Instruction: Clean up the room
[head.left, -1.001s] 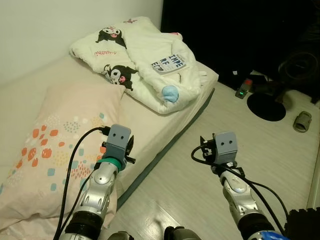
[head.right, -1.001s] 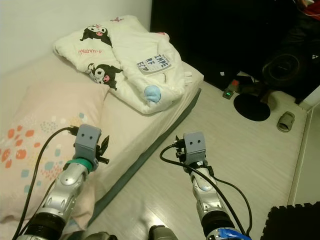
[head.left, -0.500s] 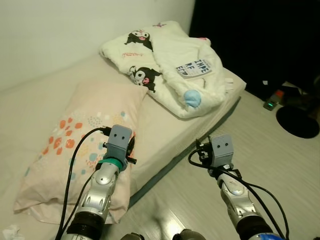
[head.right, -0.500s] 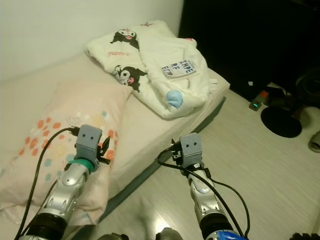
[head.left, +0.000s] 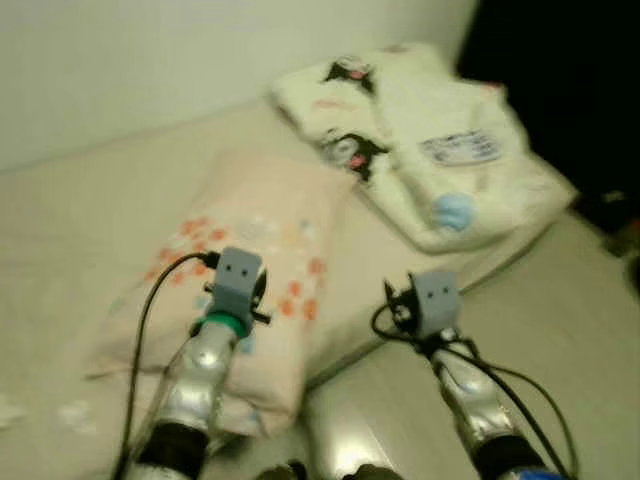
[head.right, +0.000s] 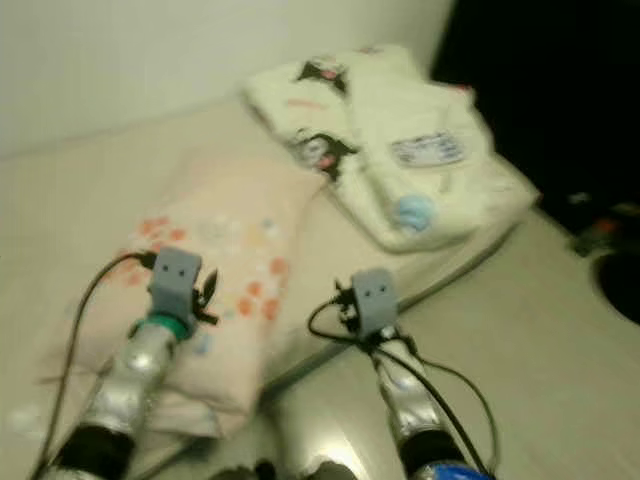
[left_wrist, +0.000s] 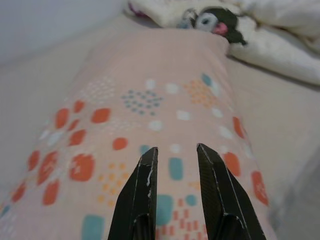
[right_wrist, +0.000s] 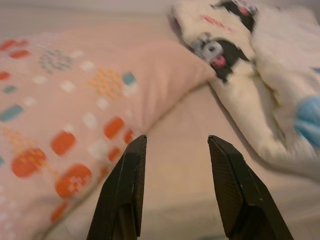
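Lying low on the pale floor (head.left: 560, 330), a beige mattress (head.left: 80, 220) carries a pink pillow (head.left: 250, 250) with orange and teal spots, and beyond that, touching its far corner, a bunched white quilt (head.left: 430, 140) printed with black cartoon figures, a small blue patch (head.left: 452, 211) on its near fold. The left gripper (left_wrist: 175, 152) hangs just above the near end of the pillow, fingers slightly parted and empty. The right gripper (right_wrist: 175, 142) sits over the mattress edge, spread wider, holding nothing.
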